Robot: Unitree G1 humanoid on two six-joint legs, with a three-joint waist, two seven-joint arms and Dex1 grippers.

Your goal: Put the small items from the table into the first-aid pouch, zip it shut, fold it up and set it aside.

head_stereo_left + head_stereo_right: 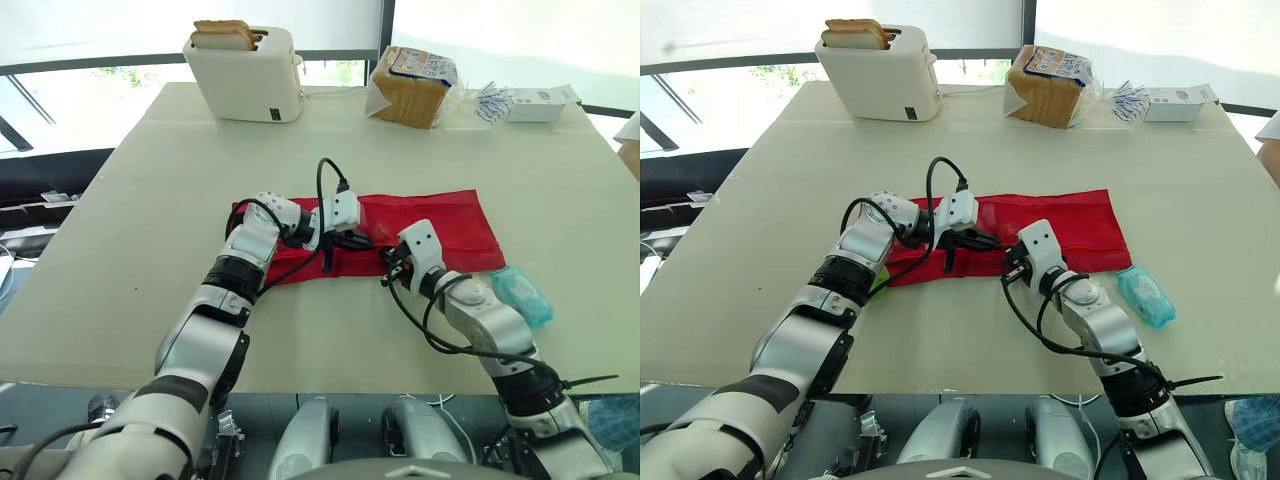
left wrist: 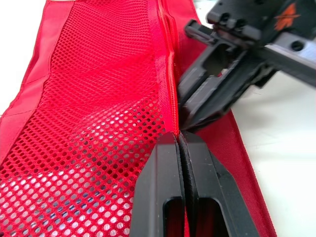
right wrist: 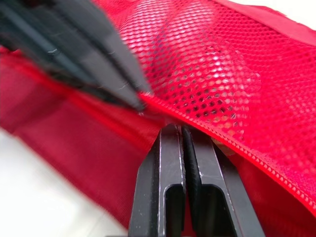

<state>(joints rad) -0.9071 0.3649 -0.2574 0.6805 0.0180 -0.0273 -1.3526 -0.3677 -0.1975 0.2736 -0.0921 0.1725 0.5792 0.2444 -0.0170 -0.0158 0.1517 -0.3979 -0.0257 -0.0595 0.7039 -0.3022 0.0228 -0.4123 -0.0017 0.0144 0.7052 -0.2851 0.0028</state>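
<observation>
**Ana:** Where is the red pouch (image 1: 430, 225)?

**Ben:** It lies flat in the middle of the table (image 1: 120, 240), open like a long strip. Both of the robot's arms reach to it.

**Ana:** What does the left gripper (image 1: 360, 241) do?

**Ben:** It sits on the pouch, near the middle. Its two black fingers (image 2: 160, 187) are squeezed tight together. In the left wrist view the zipper (image 2: 170, 74) runs right down into the tips, so it pinches the pouch there.

**Ana:** And the right gripper (image 1: 389, 263)?

**Ben:** It is just beside the left one, tip almost to tip. Its fingers (image 3: 165, 187) are pressed together too, and they nip the pouch at the zipper line. The red net (image 3: 207, 64) of the pouch is puffed up behind the tips (something round may be under it, but he cannot tell what).

**Ana:** Is anything small on the table?

**Ben:** Yes. A blue-green packet (image 1: 522, 295) lies just beside the pouch's near right corner, outside the pouch.

**Ana:** What is at the far side?

**Ben:** A white toaster (image 1: 250, 75) with bread slices (image 1: 225, 35) sticking out, a bag of bread (image 1: 410, 85), and a small white box (image 1: 540, 103) next to the bag's gathered blue and white end. They are all well apart from the pouch.
</observation>
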